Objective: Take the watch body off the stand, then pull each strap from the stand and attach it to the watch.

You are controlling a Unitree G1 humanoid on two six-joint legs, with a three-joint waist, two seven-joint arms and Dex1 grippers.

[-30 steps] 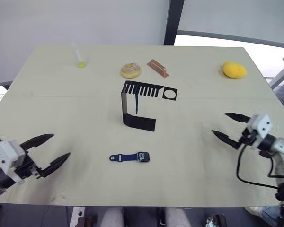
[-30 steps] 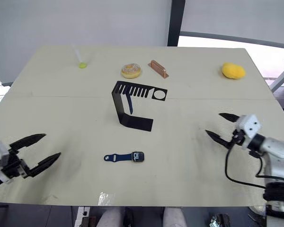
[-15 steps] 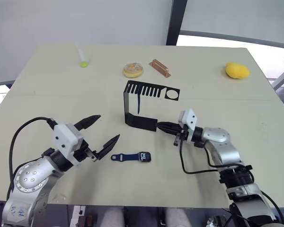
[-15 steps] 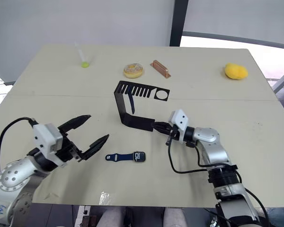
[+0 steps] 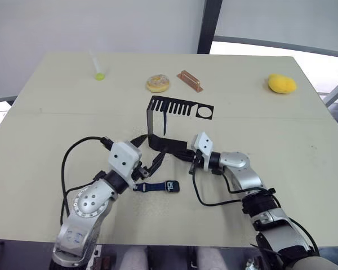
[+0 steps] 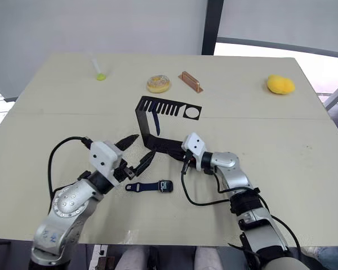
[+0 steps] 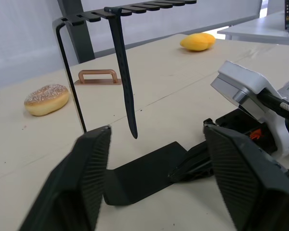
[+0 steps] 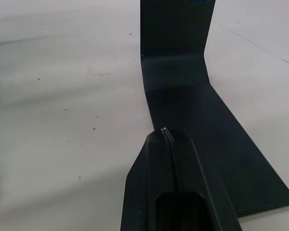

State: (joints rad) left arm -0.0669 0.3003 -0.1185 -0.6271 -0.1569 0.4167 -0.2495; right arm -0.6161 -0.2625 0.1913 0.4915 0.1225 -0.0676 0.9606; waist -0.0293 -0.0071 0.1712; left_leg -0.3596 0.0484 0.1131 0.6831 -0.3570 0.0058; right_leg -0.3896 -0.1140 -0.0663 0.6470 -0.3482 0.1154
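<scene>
So the table (image 5: 45, 129) is big and mostly bare, and everything is crowded round the stand (image 5: 158, 121) in the middle. That's where I'd worry: it's a thin bent bracket, and the right gripper (image 5: 187, 156) has its two fingers pressed together and lying on the foot plate, tip pointing at 9 o'clock. Looks to me like it's pinning the stand down, but if that tip slides off the smooth metal the whole thing could skid or tip once anything tugs on it. The left gripper (image 5: 150, 154) sits at about 8 o'clock of the stand, jaws spread wide, aimed at the one strap (image 7: 125, 77) hanging straight down from a slot in the comb plate. The upright wall is just beside that strap, so I'd guess a finger could clip the metal on the way in, and the right gripper is close enough that the two could bump. The watch body (image 5: 170, 186) is off the stand, lying flat at 6 o'clock of it with the other strap (image 5: 148, 187) joined on, pretty much under the left arm, so a low sweep could knock it. Farther back, well out of the way: lemon (image 5: 282, 84) at 2 o'clock, doughnut (image 5: 158, 84) and copper-coloured handle (image 5: 188, 80) at 12, little green-tipped thing (image 5: 99, 75) at 10.
</scene>
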